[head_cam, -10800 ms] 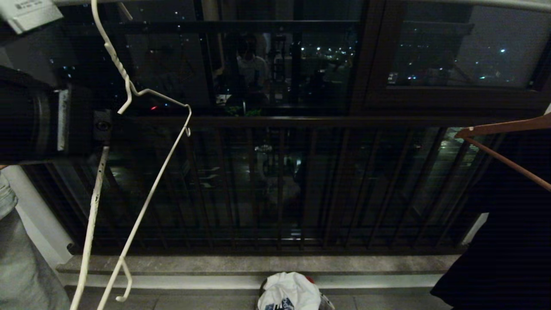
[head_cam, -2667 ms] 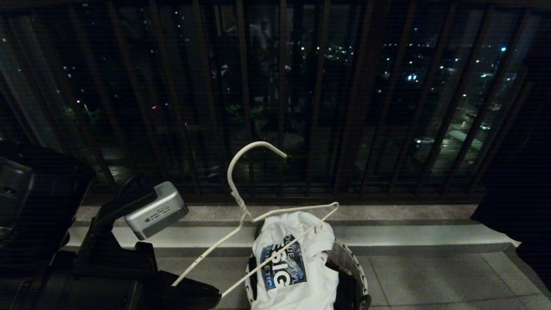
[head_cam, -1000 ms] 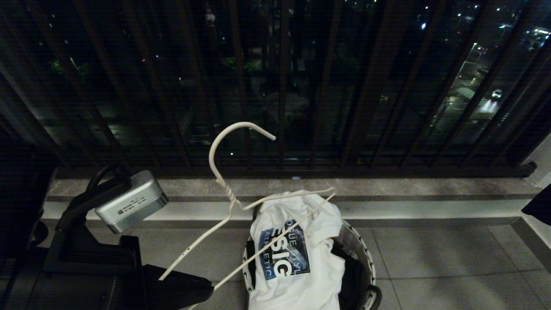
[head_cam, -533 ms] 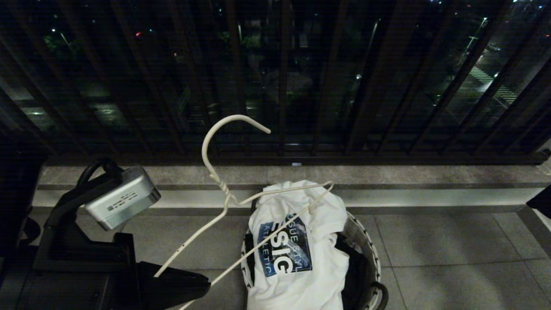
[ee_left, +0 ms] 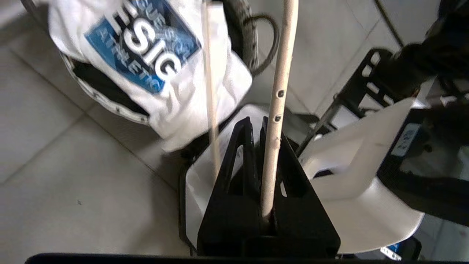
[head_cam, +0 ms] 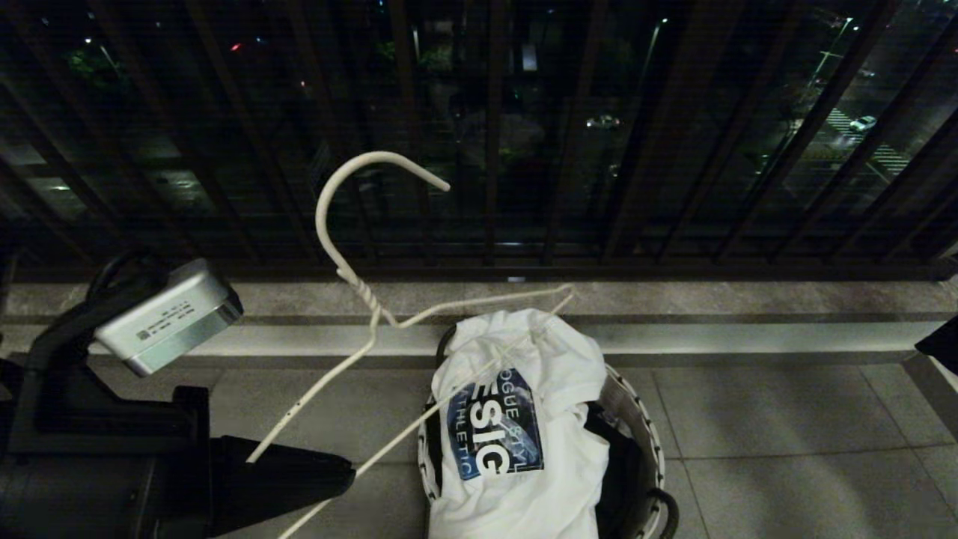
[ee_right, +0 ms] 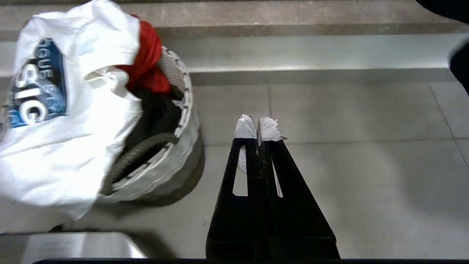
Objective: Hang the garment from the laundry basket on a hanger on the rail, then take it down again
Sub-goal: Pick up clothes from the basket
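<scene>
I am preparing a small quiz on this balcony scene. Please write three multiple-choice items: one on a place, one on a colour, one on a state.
1. Where is the white T-shirt?
A. on the rail
B. draped over the laundry basket
C. flat on the floor

2. What colour is the cloth beside the T-shirt in the basket?
A. red
B. green
C. yellow

3. What is the left gripper doing?
A. open, empty
B. shut on the white wire hanger
C. shut on the T-shirt

Key: 1 B, it spills over the basket rim; 2 A, the right wrist view shows red; 3 B, the fingers clamp the wire.
</scene>
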